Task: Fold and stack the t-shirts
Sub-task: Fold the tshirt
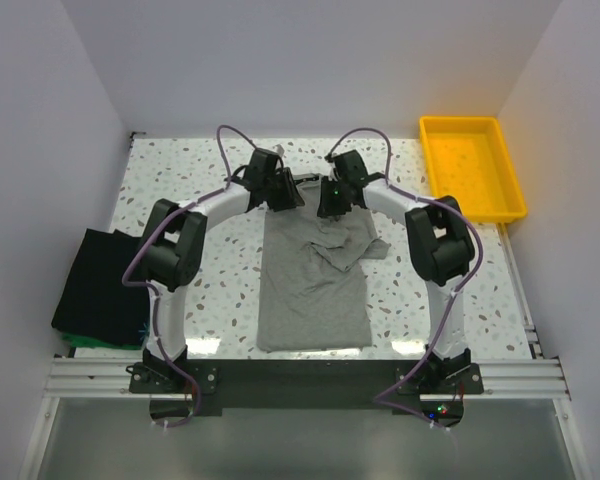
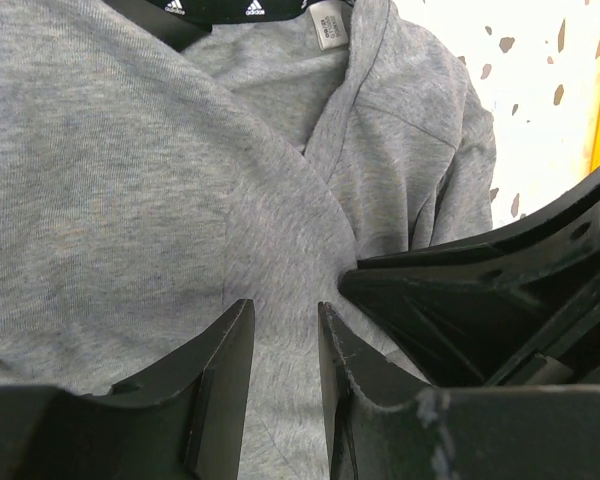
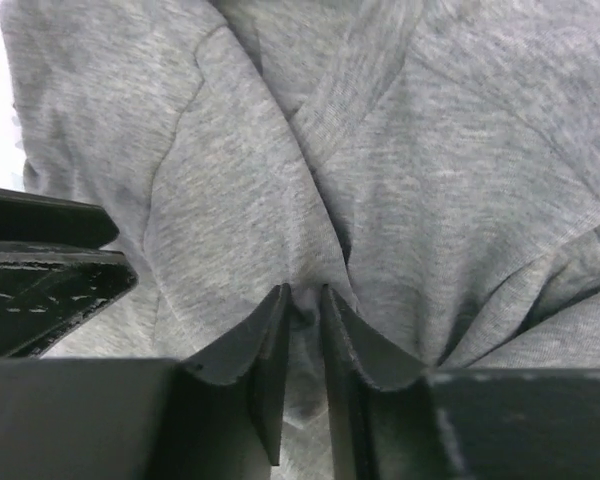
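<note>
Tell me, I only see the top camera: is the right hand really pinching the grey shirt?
Observer: Yes, its wrist view shows the right hand squeezing a fold of the grey t-shirt between nearly shut fingers.
Operator: And the left one?
Observer: The left hand has its fingers slightly apart over the fabric; grip unclear.
Operator: Any writing?
Observer: The black neck tape reads adidas, beside a white tag.
</note>
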`<act>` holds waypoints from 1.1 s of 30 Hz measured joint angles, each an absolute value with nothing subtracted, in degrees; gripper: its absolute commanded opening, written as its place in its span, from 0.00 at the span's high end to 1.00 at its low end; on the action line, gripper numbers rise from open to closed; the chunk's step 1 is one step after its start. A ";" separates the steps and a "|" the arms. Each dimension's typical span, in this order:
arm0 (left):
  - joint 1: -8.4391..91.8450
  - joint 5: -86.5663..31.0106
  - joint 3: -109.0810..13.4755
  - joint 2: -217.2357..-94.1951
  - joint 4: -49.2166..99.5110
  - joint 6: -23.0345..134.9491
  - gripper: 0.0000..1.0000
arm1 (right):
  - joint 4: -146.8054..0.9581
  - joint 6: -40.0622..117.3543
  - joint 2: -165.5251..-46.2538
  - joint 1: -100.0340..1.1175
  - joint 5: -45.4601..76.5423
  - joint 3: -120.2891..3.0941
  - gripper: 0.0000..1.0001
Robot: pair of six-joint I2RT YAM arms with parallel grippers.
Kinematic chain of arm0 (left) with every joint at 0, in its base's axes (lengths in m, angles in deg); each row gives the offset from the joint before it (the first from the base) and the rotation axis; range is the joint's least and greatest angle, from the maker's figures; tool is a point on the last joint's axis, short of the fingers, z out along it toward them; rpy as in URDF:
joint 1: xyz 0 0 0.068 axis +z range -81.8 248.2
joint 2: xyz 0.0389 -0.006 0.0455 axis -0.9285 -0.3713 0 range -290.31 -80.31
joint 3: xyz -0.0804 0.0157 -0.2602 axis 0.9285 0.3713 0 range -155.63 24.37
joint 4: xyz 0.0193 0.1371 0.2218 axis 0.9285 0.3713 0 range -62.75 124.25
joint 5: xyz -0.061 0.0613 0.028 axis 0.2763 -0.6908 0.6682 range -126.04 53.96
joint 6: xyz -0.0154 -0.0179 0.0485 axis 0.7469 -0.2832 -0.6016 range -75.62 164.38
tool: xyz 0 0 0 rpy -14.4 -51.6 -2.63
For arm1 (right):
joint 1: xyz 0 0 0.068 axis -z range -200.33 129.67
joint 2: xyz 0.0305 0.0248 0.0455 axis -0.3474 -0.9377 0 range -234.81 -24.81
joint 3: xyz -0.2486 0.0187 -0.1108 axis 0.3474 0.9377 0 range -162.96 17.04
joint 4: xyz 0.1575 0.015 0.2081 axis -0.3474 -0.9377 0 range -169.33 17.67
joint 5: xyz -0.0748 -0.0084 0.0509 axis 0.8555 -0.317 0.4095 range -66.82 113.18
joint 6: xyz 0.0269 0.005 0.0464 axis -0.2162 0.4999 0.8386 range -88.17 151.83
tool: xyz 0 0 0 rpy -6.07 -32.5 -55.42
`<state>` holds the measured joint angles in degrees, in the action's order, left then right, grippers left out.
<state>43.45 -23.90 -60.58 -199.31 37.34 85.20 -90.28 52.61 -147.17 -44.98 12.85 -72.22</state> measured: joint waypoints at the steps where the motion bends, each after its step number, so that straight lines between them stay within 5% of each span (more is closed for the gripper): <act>1: 43.45 -23.90 -60.47 -199.29 37.32 85.20 0.64 | -90.41 52.65 -147.22 -44.98 12.81 -72.52 0.88; 3: 43.45 -23.90 -60.23 -199.20 37.40 85.20 0.64 | -90.83 52.67 -147.26 -44.98 12.42 -73.44 1.00; 15: 43.60 -24.07 -57.80 -197.06 37.99 85.15 0.64 | -95.35 50.73 -149.08 -44.91 15.19 -86.95 1.00; 19: 43.76 -24.05 -56.93 -196.49 37.97 85.17 0.64 | -96.16 49.92 -149.38 -44.91 17.38 -88.50 0.77; 20: 43.76 -24.05 -56.67 -196.36 37.97 85.17 0.64 | -96.49 49.90 -149.38 -44.91 17.95 -88.48 0.61; 23: 43.76 -23.90 -55.99 -195.99 37.99 85.17 0.63 | -97.32 49.59 -149.23 -44.89 19.78 -87.58 0.48; 33: 42.12 -23.20 -55.40 -192.21 37.56 85.06 0.63 | -99.62 56.30 -126.19 -37.65 27.06 -59.63 0.43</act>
<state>42.12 -23.20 -55.40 -192.21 37.56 85.06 -99.62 56.30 -126.19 -37.65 27.06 -59.63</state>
